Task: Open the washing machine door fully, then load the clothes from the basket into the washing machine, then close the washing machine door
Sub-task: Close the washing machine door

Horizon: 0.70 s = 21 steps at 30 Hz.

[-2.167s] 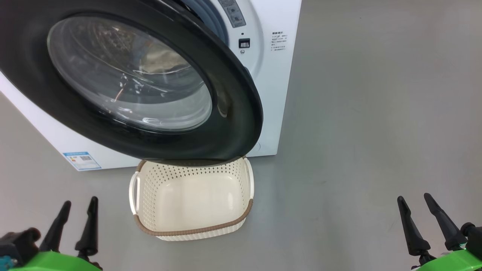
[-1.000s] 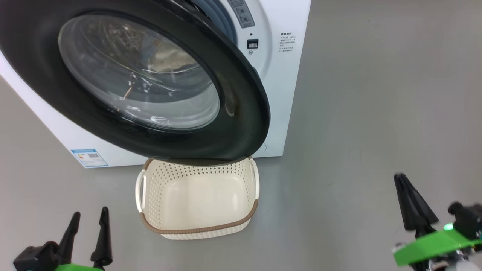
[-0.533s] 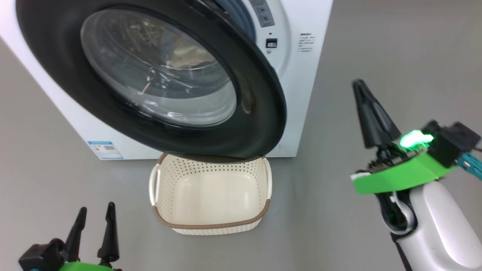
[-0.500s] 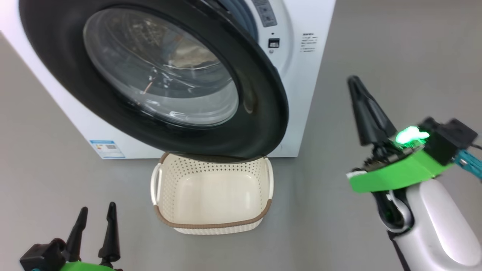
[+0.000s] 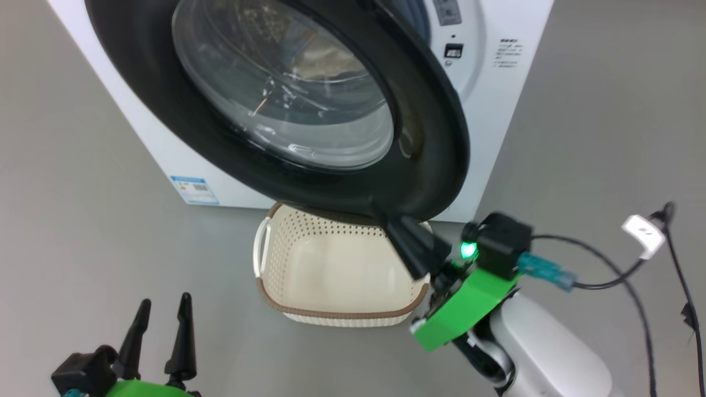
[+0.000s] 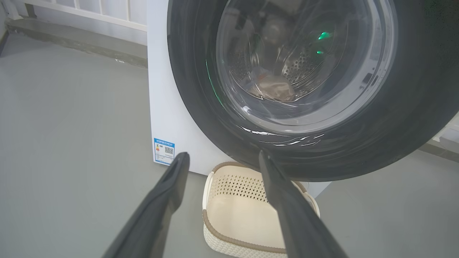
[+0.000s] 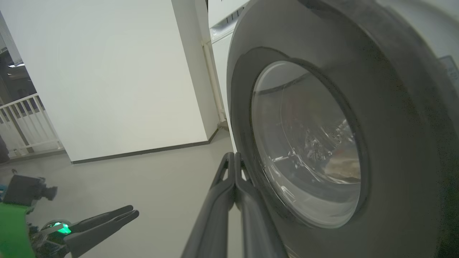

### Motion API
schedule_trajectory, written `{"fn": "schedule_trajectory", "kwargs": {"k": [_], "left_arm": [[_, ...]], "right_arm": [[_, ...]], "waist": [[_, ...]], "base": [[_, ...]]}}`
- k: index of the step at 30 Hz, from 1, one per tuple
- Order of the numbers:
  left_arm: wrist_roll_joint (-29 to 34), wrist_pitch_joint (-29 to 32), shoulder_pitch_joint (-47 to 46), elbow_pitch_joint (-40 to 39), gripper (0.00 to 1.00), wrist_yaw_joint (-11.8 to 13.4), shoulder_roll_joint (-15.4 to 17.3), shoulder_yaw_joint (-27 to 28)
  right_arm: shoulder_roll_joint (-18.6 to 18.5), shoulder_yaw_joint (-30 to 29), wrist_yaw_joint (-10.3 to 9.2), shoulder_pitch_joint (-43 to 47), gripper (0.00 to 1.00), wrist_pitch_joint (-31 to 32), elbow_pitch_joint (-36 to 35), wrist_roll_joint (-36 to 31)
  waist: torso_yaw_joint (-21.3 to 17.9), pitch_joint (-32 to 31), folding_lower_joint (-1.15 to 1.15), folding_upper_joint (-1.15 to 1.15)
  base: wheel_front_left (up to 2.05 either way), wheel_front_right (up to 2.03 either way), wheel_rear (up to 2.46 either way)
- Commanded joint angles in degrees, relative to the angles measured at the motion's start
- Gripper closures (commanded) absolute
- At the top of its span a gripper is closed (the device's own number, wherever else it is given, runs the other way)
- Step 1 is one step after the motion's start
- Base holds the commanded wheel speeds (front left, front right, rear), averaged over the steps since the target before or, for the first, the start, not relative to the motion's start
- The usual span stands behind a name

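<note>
Head view puts our right gripper (image 5: 392,223) at centre frame, fingers pressed together on nothing, tips at the lower rim of the door (image 5: 430,138), which stands ajar from the washing machine (image 5: 507,110) above the basket (image 5: 331,315); we cannot tell whether tips and rim touch. Lower left, our left gripper (image 5: 164,300) hangs with fingers spread, empty. Seen through the door in the left wrist view, clothes (image 6: 272,87) lie in the drum (image 6: 301,64).

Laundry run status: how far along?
Done: the washing machine door stands open, the basket is empty, and clothes lie in the drum, seen through the door. In hand: the right gripper, shut, has its tips at the door's lower black rim, likely to push it. The left gripper hangs open, low. Left: closing the door.
</note>
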Motion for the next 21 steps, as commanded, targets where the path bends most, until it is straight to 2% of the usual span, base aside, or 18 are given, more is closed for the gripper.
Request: {"fn": "schedule_trajectory", "kwargs": {"k": [1,4,8,21], "left_arm": [[-0.14,-0.37,-2.47,-1.26,0.00,-0.14,0.59,1.67],[-0.32,-0.37,-3.09,-1.09,0.00,-0.14,0.33,1.30],[-0.49,-0.37,-3.77,-0.89,0.00,-0.14,0.01,1.25],[-1.11,-0.37,-6.86,-0.66,0.00,-0.14,-0.42,0.42]], "right_arm": [[0.57,1.77,0.09,0.66,1.00,-0.26,-0.04,0.81],[0.14,3.42,0.09,0.82,1.00,-0.26,3.75,1.67],[-0.01,2.73,0.09,0.47,1.00,-0.26,7.38,2.43],[0.58,-8.97,0.09,-3.11,1.00,-0.26,11.38,-1.04]], "waist": [[1.21,1.26,0.00,0.00],[1.87,2.28,0.00,0.00],[2.35,3.59,0.00,0.00],[3.02,7.99,0.00,0.00]], "base": [[0.00,0.00,0.00],[0.00,0.00,0.00],[0.00,0.00,0.00],[0.00,0.00,0.00]]}}
